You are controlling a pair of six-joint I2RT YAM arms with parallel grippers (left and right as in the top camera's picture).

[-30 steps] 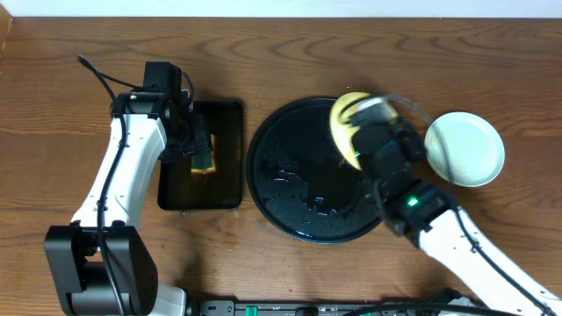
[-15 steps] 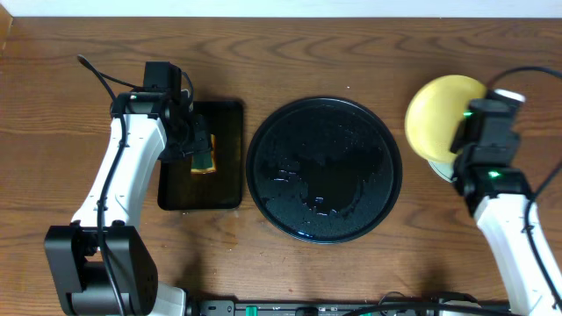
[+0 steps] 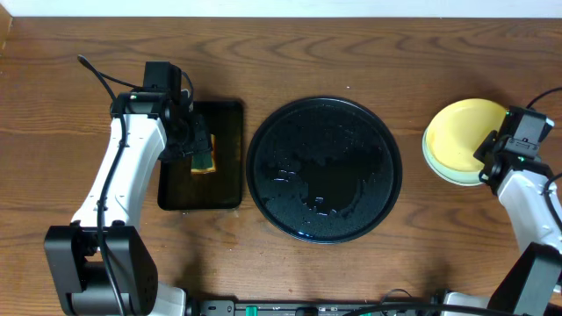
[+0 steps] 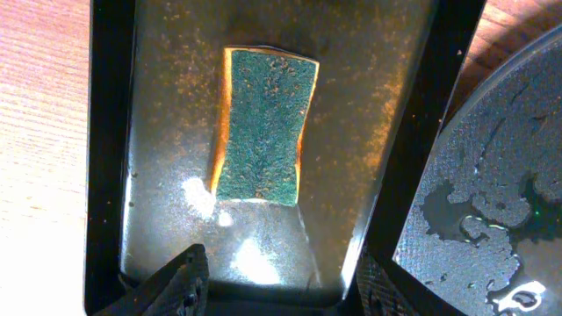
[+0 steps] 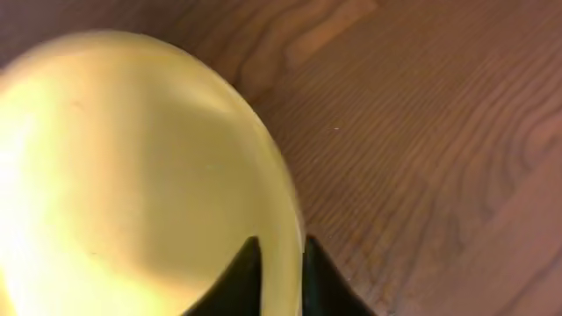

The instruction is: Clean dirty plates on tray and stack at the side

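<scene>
The pale yellow plate lies on top of a pale mint-blue plate at the right side of the table. Only the mint rim shows, so I cannot tell how many plates are beneath. My right gripper is opening at the yellow plate's right rim; in the right wrist view the two fingers straddle the rim of the yellow plate, with the gripper starting to open. The round black tray holds no plates, only water drops. My left gripper is open above the sponge.
A small rectangular black tray stands left of the round tray, with a green and yellow sponge lying flat in it. My left gripper hangs open over it. The round tray's wet rim shows at the right.
My right gripper carried the yellow plate from the round tray's upper right edge over to the right and set it on the mint-blue plate. The left arm has not moved.
</scene>
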